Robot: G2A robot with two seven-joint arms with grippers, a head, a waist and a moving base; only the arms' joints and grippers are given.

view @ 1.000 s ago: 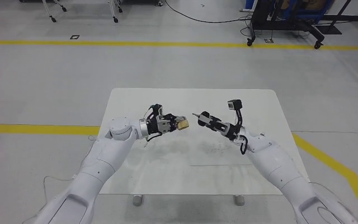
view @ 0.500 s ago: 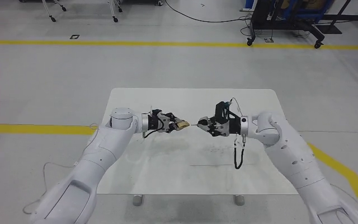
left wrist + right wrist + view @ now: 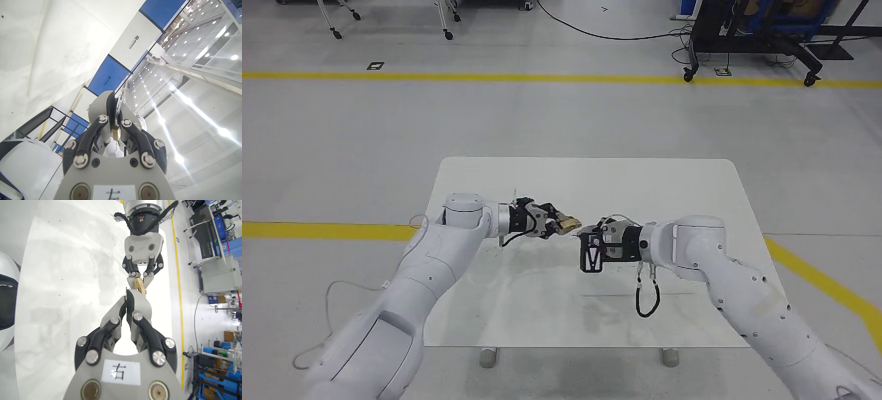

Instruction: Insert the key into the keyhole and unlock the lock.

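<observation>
1. left gripper (image 3: pixel 558 221) is up off the surface (image 3: pixel 672 190), over its left-centre. fingers pinched on the lock (image 3: pixel 568 223), brass body sticking out past the tips toward the other arm.
2. left wrist view: lock (image 3: pixel 116 133) sits deep between the fingers of the left gripper (image 3: pixel 115 106), with a silver part showing up at the tips.
3. right gripper (image 3: pixel 585 236) is just beside the lock, on the side nearer the robot. fingers pressed tight on the key (image 3: pixel 126 292), seen edge-on, only a thin sliver proud of the pads.
4. right wrist view: right gripper (image 3: pixel 127 294) tip overlaps the near end of the lock (image 3: pixel 140 285). left gripper (image 3: pixel 139 283) faces it head-on.
5. key tip is at the lock's end face. can't tell if it's in the keyhole or just alongside, since the fingers block it.
6. vs 1.0 s ago: there was a clear gap between key and lock, and the r arm came in from the near-right at an angle.
7. vs 0.5 s ago: r arm was level w/ the lock with a small gap left. now the gap's closed, the r wrist has rolled, and the gripper sits lower and nearer the robot.
8. l arm and lock have barely moved across the last two top frames.
9. black cable (image 3: pixel 645 293) hangs in a loop off the r wrist, above the surface.
</observation>
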